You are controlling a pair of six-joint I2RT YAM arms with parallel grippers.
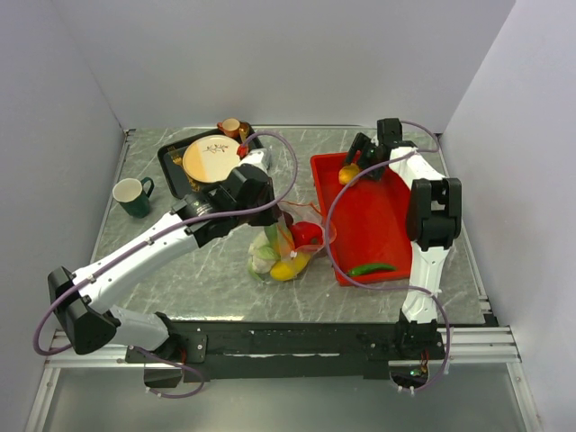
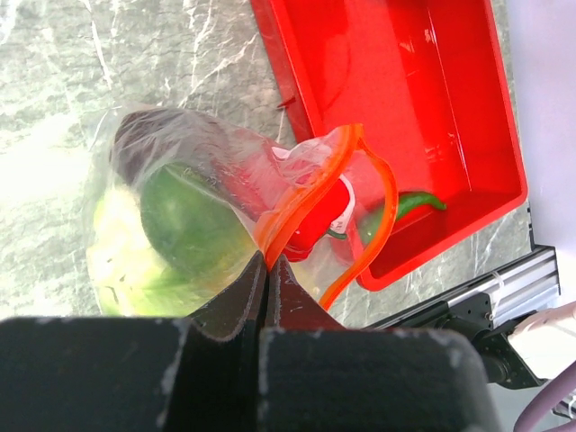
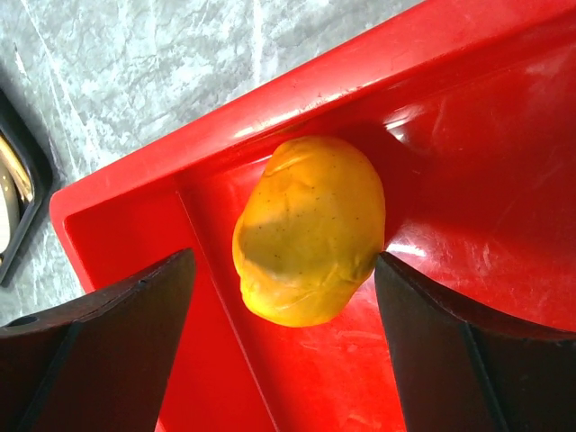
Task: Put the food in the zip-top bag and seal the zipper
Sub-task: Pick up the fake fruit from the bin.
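Nearest your left wrist camera, the left gripper [image 2: 266, 270] has its two dark fingers pressed tightly together on the zipper of the zip-top bag [image 2: 180, 207]. From above, your left arm stretches diagonally from its base toward the middle of the table, wrist bent over the bag. Your right arm rises at the table's right side and folds toward the far end of the red tray [image 1: 378, 225]. There the right gripper [image 3: 281, 263] is spread wide, one finger on each side of the yellow mango [image 3: 310, 229]. The right-hand finger sits just beside the fruit; you cannot tell whether it touches.

The table [image 1: 180, 279] is grey and marbled, with plain white walls on three sides. At the far left, a black tray [image 1: 171, 155] carries a beige plate [image 1: 211, 157]. A small brown cup [image 1: 231, 127] stands behind it and a dark green mug [image 1: 133, 193] to its left.

The bag is clear and crinkled, and sits just left of the red tray. Its orange-red strip gapes in an open loop. Inside you can see a red pepper [image 2: 315, 225] near the mouth, a green rounded fruit [image 2: 184, 220], a dark purple fruit [image 2: 148, 135] and pale yellow-green pieces beneath. The yellow mango lies in the tray's far left corner, and a green chili [image 1: 372, 268] at its near end.
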